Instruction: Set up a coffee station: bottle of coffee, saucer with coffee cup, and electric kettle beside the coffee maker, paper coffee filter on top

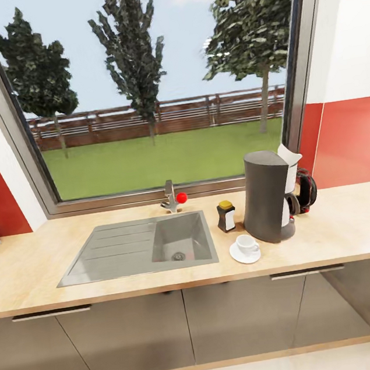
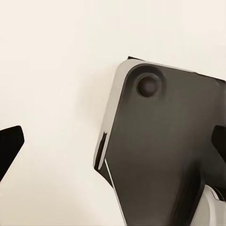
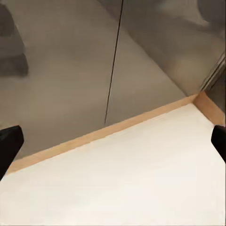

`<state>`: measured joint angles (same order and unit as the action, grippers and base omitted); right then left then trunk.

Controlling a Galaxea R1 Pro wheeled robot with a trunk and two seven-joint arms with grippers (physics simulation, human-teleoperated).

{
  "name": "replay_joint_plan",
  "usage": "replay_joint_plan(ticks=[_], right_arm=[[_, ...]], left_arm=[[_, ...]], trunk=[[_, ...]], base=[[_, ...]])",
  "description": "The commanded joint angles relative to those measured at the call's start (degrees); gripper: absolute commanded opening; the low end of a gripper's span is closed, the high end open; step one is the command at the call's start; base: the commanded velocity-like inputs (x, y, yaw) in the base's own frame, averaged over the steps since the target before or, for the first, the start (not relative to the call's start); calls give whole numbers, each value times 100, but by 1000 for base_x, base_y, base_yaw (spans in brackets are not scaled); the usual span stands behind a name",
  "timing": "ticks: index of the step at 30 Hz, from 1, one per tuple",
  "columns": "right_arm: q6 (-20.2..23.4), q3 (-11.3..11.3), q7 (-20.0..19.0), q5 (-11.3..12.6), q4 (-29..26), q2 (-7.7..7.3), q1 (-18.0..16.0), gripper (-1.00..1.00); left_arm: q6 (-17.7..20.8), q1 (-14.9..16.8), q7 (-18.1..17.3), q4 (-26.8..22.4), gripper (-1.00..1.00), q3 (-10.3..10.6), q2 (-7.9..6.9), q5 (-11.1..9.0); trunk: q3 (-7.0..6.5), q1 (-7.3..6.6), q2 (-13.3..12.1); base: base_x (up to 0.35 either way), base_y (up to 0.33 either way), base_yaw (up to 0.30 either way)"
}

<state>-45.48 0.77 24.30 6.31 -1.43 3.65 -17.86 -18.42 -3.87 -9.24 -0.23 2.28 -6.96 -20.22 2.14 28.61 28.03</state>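
**Coffee station looks nearly complete, arms held low**

On the kitchen countertop [image 1: 344,227], right of the sink [image 1: 141,247], the coffee maker [image 1: 267,196] stands towards the back edge. The paper coffee filter [image 1: 289,154] rests on its top. The bottle of coffee [image 1: 226,215] stands just beside it on the sink side, the coffee cup [image 1: 247,245] sits on the saucer [image 1: 245,254] nearer the front edge, and the electric kettle [image 1: 306,189] shows partly behind the machine, towards the surface's right end.

Judging by this layout, every item seems placed, so the step in hand is likely a final check; the next move calls only for confirming the kettle stands properly, since the machine hides most of it.

The left wrist view shows the left hand [image 2: 113,150] with fingertips spread wide, empty, over pale floor and a dark part of the robot's own body. The right wrist view shows the right hand [image 3: 113,141] likewise open and empty, facing grey cabinet doors [image 3: 70,70] and the wooden plinth [image 3: 117,126], which the head view sees from above
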Motion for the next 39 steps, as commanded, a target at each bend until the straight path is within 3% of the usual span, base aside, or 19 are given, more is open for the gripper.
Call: replay_joint_plan(ticks=[1, 3, 6, 9, 13, 22, 32, 39], right_arm=[[491, 32, -39, 36, 2, -2, 30, 100], [1447, 32, -242, 25, 0, -4, 65, 100], [2619, 30, -965, 14, -8, -13, 83, 100], [3156, 29, -1301, 16, -19, -38, 88, 100], [3661, 32, -1448, 11, -23, -172, 89, 100], [3854, 32, -1447, 30, -23, -249, 90, 100], [3836, 24, -1446, 47, -25, -218, 90, 100], [3836, 20, -1446, 46, -24, -227, 90, 100]], left_arm=[[-2, 1, -34, 4, 100, 25, 0, -57], [10, 1, -34, 20, 100, 26, 1, -55], [25, 0, -34, 38, 100, 32, 7, -53], [30, -5, -34, 45, 100, 33, 9, -53], [31, -6, -34, 47, 100, 35, 11, -53], [17, -1, -34, 24, 100, 8, -15, -61], [20, 0, -34, -14, 100, -48, 216, -117], [15, 0, -34, -20, 100, -26, 230, -113]], trunk=[[10, 3, 10], [10, 3, 10], [10, 3, 10], [10, 3, 10], [10, 3, 10], [10, 3, 10], [10, 3, 10], [10, 3, 10]], base=[[0, 0, 0], [0, 0, 0], [0, 0, 0], [0, 0, 0], [0, 0, 0], [0, 0, 0], [0, 0, 0], [0, 0, 0]])
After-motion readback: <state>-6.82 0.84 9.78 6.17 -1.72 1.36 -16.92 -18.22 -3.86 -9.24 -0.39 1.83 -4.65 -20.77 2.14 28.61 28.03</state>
